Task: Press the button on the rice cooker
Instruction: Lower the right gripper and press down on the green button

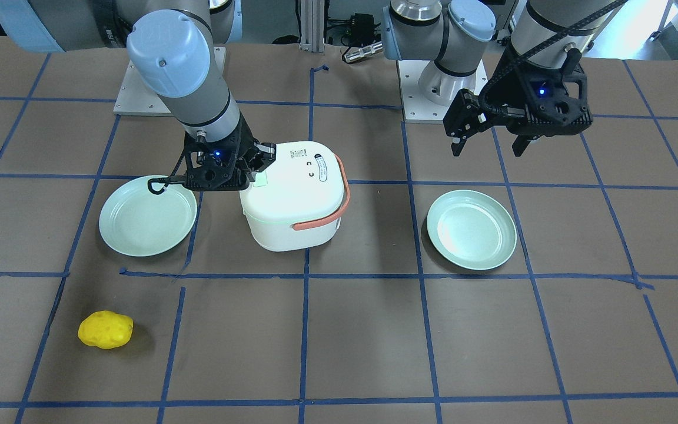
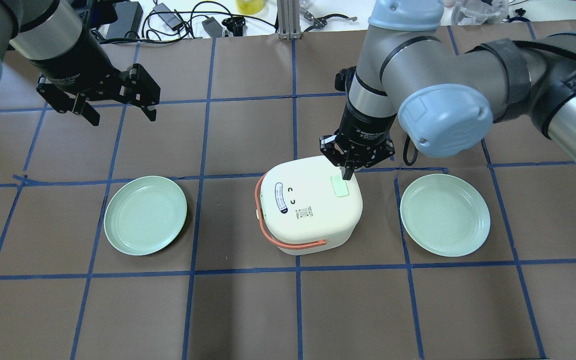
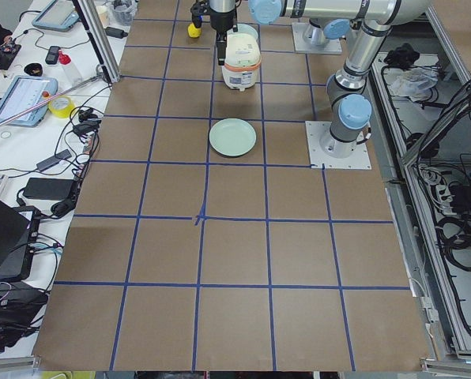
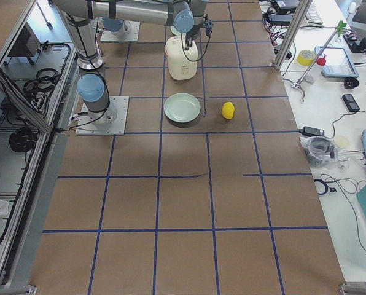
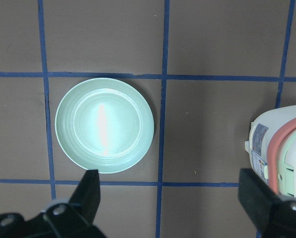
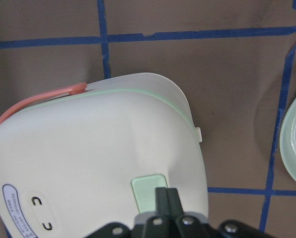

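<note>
At mid-table stands the rice cooker (image 2: 308, 215), a smooth white rounded box with an orange hoop handle, flanked with room to spare by a left plate (image 2: 145, 215) and a right plate (image 2: 445, 215), both round, glossy, pale green. Near the lid's edge lies the flat green square button (image 2: 339, 188); the right claw (image 2: 347, 174), fingers pressed together, meets its rim. Well apart, the left claw (image 2: 122, 117) hangs spread wide above the brown, blue-taped table (image 2: 288, 310). A bumpy yellow lump (image 1: 105, 330) sits alone.

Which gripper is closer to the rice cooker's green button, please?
Right. The right gripper, shut, is at the edge of the green button; the left gripper hovers open far off, past a plate.
</note>
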You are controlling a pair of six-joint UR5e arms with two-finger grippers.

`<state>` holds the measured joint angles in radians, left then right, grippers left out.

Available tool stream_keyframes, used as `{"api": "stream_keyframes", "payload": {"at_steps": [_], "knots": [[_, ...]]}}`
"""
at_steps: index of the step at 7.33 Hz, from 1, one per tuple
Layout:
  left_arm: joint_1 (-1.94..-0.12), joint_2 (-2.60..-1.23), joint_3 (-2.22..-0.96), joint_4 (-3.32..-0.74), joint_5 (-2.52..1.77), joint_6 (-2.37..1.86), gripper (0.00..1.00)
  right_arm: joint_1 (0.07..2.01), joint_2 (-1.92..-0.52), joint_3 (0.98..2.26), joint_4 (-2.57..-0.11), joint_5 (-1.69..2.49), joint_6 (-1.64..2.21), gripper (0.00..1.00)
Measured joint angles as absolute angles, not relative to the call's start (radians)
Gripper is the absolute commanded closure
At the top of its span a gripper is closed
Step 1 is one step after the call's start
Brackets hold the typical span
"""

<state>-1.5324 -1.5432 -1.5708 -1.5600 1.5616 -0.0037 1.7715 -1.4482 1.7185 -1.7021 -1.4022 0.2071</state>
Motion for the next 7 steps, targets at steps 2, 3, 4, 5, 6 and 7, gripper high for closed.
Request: {"api": "stream_keyframes", "payload": {"at_steps": [2,3,4,5,6,7], "knots": [[-1.532,-1.543,-1.571,-1.56,1.562,-0.003,0.0,1.772,-1.448,1.722,-1.705,-1.383,0.207,1.0],[-1.532,-1.543,-1.571,-1.56,1.562,-0.003,0.0,1.772,-1.448,1.724,-1.705,-1.363,0.207,1.0],[-1.532,-1.543,-1.571,-1.56,1.562,-0.003,0.0,1.772,-1.447,1.729,-1.707,-1.354,0.205,1.0],[-1.532,-1.543,-1.571,-1.56,1.562,-0.004,0.0,1.772,-1.448,1.739,-1.712,-1.35,0.204,1.0],[-1.532,-1.543,-1.571,-1.56,1.562,-0.003,0.0,1.772,-1.448,1.747,-1.72,-1.349,0.205,1.0],[-1.532,-1.543,-1.571,-1.56,1.562,-0.003,0.0,1.772,-1.448,1.751,-1.724,-1.349,0.206,1.0]]}}
